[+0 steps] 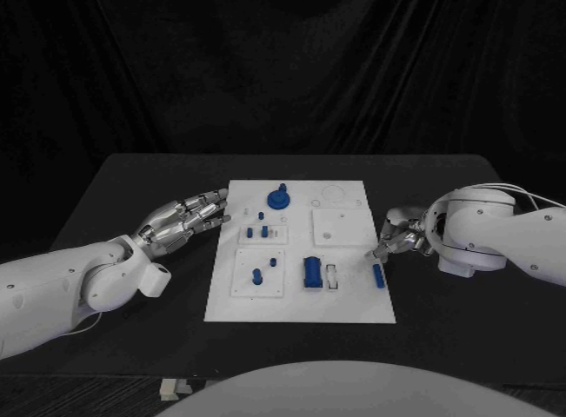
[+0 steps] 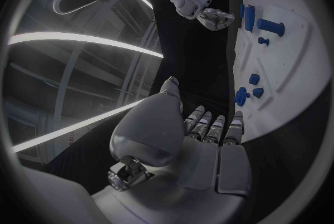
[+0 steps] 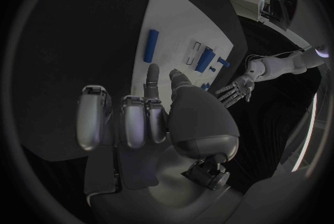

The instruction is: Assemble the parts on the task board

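Note:
The white task board lies mid-table with several blue parts on it. A round knob stands near its far edge, a tall block near the front, and a slim bar along the right edge. My left hand hovers at the board's left edge with its fingers stretched out and apart, holding nothing. My right hand hangs over the board's right edge just behind the slim bar. Its fingers are curled closed toward the bar and hold nothing.
Small blue pegs stand in the left-hand plates of the board, and a white raised plate sits right of centre. Black table surrounds the board, with a dark curtain behind. The left wrist view shows my right hand beyond the board.

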`<move>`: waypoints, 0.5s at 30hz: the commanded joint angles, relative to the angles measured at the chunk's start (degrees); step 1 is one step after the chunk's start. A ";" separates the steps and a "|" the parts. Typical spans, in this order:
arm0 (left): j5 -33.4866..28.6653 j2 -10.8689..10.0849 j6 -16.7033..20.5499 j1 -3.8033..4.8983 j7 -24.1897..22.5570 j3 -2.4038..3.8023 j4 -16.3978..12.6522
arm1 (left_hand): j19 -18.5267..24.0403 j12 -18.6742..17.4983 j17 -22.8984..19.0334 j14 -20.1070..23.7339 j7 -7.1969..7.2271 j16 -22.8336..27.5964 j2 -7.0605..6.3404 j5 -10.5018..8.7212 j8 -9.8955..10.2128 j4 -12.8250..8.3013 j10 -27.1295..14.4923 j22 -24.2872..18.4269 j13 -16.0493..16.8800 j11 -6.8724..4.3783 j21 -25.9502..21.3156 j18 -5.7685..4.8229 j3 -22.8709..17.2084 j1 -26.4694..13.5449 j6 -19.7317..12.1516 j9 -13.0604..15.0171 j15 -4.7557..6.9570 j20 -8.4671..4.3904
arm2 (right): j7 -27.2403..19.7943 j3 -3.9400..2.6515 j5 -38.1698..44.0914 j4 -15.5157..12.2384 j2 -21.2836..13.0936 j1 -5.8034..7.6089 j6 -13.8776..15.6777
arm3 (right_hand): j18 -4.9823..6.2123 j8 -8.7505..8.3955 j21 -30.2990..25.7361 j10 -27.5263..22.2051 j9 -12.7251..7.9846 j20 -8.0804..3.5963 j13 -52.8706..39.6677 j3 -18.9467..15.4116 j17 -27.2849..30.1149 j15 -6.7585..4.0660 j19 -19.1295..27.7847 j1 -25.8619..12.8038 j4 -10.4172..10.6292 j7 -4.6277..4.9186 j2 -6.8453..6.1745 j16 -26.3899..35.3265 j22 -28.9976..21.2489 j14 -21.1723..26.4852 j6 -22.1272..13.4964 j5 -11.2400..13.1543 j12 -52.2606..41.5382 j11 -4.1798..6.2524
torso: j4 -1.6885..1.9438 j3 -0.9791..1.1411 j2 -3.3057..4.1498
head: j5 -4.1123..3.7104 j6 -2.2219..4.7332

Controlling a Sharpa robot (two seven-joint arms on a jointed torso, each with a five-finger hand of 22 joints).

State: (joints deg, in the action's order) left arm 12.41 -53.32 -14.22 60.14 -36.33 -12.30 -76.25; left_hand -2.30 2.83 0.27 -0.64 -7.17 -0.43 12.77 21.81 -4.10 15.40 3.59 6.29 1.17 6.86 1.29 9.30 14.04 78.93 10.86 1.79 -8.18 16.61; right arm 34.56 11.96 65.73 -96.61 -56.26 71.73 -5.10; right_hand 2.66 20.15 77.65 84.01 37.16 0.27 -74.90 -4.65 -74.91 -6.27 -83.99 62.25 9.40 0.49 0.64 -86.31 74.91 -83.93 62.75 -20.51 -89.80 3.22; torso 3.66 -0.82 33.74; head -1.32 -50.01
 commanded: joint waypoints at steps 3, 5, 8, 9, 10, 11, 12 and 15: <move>-0.41 0.13 -0.06 -0.13 -1.11 0.05 -0.04 | -0.25 0.20 0.07 0.04 -0.27 -0.25 0.15 0.26 -0.34 -0.27 0.32 0.05 0.07 0.01 0.30 0.95 -0.01 0.56 0.08 0.07 0.23 -0.06 | 1.54 -0.03 7.41 -0.03 0.37 -0.50 -2.08 | 0.17 0.43 0.07 5.99 0.45 -0.59 -15.10 -0.31 -6.95 -0.56 -2.57 -0.50 -0.03 -0.15 0.46 0.23 11.34 -4.78 0.52 0.61 -0.20 0.37 | 0.00 -0.01 0.00 | 0.01 0.01; -0.41 0.14 -0.10 -0.15 -1.06 0.05 -0.01 | -0.25 0.20 0.07 0.04 -0.27 -0.25 0.15 0.26 -0.34 -0.27 0.32 0.05 0.07 0.01 0.30 0.95 -0.01 0.56 0.08 0.07 0.23 -0.06 | 1.60 -0.03 8.14 -0.02 0.60 -0.72 -2.41 | 0.17 0.44 0.08 5.99 0.47 -0.60 -15.10 -0.31 -6.83 -0.57 -2.57 -0.50 -0.04 -0.17 0.47 0.29 11.34 -4.76 0.53 0.65 -0.20 0.38 | 0.00 0.00 0.00 | -0.01 0.01; -0.41 0.15 -0.14 -0.17 -0.99 0.05 0.02 | -0.26 0.20 0.07 0.03 -0.27 -0.26 0.15 0.27 -0.33 -0.27 0.32 0.06 0.07 0.06 0.30 0.95 -0.01 0.57 0.05 0.06 0.20 -0.04 | 1.66 -0.03 8.69 0.04 0.92 -1.09 -2.78 | 0.19 0.49 -0.01 5.99 0.57 -0.64 -15.10 -0.31 -6.65 -0.60 -2.55 -0.54 -0.02 -0.20 0.52 0.36 11.31 -4.73 0.51 0.89 -0.20 0.41 | 0.00 0.00 0.01 | 0.02 0.01; -0.40 0.13 -0.17 -0.19 -0.94 0.05 0.01 | -0.26 0.20 0.07 0.03 -0.27 -0.26 0.15 0.27 -0.33 -0.27 0.32 0.06 0.07 0.06 0.30 0.95 -0.01 0.57 0.05 0.06 0.20 -0.04 | 1.68 -0.03 8.86 0.05 1.05 -1.34 -2.96 | 0.19 0.29 -0.07 5.99 0.55 -0.71 -15.10 -0.34 -6.45 -0.64 -2.54 -0.73 0.09 -0.16 0.63 0.44 11.30 -4.69 0.19 1.50 -0.20 0.42 | 0.00 -0.01 0.00 | 0.14 0.01; -0.40 0.13 -0.18 -0.19 -0.91 0.05 0.01 | -0.26 0.20 0.07 0.03 -0.27 -0.26 0.15 0.27 -0.33 -0.27 0.32 0.06 0.07 0.06 0.30 0.95 -0.01 0.57 0.05 0.06 0.20 -0.04 | 1.69 -0.03 8.94 0.05 1.12 -1.48 -3.04 | 0.20 -0.04 -0.17 5.99 0.43 -0.74 -15.10 -0.47 -6.24 -0.63 -2.51 -1.11 0.32 -0.07 0.71 0.52 11.27 -4.66 -0.12 2.36 -0.20 0.38 | 0.00 0.00 0.00 | 0.22 0.01; -0.40 0.12 -0.18 -0.20 -0.87 0.05 0.01 | -0.26 0.20 0.07 0.03 -0.27 -0.26 0.15 0.27 -0.33 -0.27 0.32 0.06 0.07 0.06 0.30 0.95 -0.01 0.57 0.05 0.06 0.20 -0.04 | 1.69 -0.03 9.00 0.06 1.19 -1.61 -3.11 | 0.21 -0.29 -0.25 5.99 0.32 -0.74 -15.10 -0.58 -6.13 -0.61 -2.49 -1.40 0.51 -0.01 0.77 0.55 11.24 -4.64 -0.23 3.14 -0.20 0.34 | 0.00 0.00 -0.01 | 0.28 0.01; -0.40 0.11 -0.20 -0.20 -0.83 0.05 0.01 | -0.26 0.20 0.07 0.03 -0.27 -0.26 0.15 0.27 -0.33 -0.27 0.32 0.06 0.07 0.06 0.30 0.95 -0.01 0.57 0.05 0.06 0.20 -0.04 | 1.70 -0.03 9.06 0.09 1.28 -1.74 -3.20 | 0.21 -0.60 -0.25 5.99 0.16 -0.73 -15.10 -0.65 -6.00 -0.58 -2.49 -1.56 0.60 0.06 0.81 0.60 11.24 -4.61 -0.34 3.69 -0.20 0.30 | -0.01 -0.01 0.00 | 0.31 0.01; -0.40 0.12 -0.26 -0.23 -0.72 0.05 0.05 | -0.27 0.21 0.07 0.03 -0.26 -0.25 0.16 0.29 -0.30 -0.27 0.32 0.05 0.07 0.12 0.31 0.95 -0.02 0.58 -0.03 0.04 0.15 -0.02 | 1.72 -0.03 9.21 0.27 1.51 -2.00 -3.58 | 0.21 -1.13 -0.33 5.99 -0.15 -0.70 -15.10 -0.71 -5.85 -0.52 -2.48 -1.64 0.63 0.18 0.81 0.65 11.22 -4.59 -0.58 4.06 -0.20 0.20 | 0.00 0.00 0.00 | 0.20 0.01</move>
State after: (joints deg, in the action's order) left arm 12.41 -53.28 -14.24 60.00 -36.27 -12.30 -76.13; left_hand -2.30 2.83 0.27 -0.64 -7.17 -0.43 12.77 21.81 -4.10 15.40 3.59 6.28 1.16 6.86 1.29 9.31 14.04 78.93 10.86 1.78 -8.19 16.61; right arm 35.02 11.95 73.00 -96.44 -54.81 69.90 -7.16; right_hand 2.66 19.07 77.65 84.01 37.04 -0.10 -74.94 -5.21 -74.91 -6.47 -83.94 61.20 9.96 0.70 1.65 -85.85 74.90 -84.13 62.54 -16.65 -89.80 3.22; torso 3.66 -0.82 33.74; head -1.07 -50.01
